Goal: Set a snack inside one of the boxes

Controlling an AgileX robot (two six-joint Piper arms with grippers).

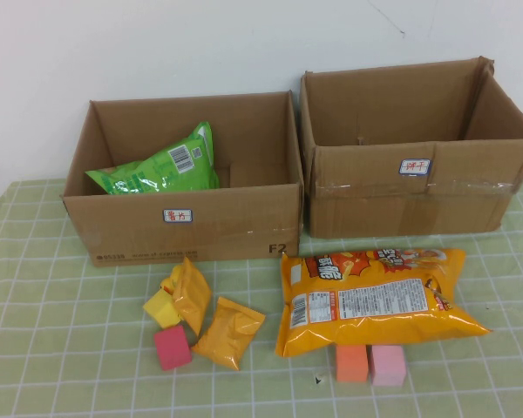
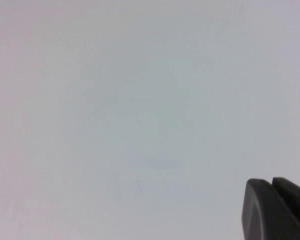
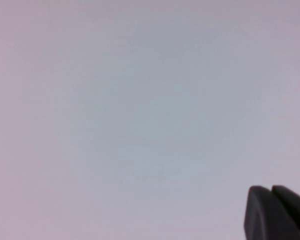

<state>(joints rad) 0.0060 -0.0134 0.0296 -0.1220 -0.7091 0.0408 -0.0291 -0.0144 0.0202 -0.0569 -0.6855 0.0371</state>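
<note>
Two open cardboard boxes stand at the back of the table. The left box [image 1: 183, 231] holds a green snack bag [image 1: 157, 167]; the right box [image 1: 410, 196] looks empty. A large orange chip bag [image 1: 375, 296] lies flat in front of the right box. Two small orange snack packets [image 1: 190, 294] [image 1: 230, 331] lie in front of the left box. Neither arm shows in the high view. My left gripper [image 2: 271, 186] and my right gripper [image 3: 271, 190] each show only in their own wrist view, fingers together, empty, facing a blank pale wall.
A yellow block [image 1: 161, 306] and a red block [image 1: 172, 347] sit beside the small packets. An orange block [image 1: 352, 363] and a pink block [image 1: 388, 365] sit at the chip bag's near edge. A green checked cloth [image 1: 61, 348] covers the table.
</note>
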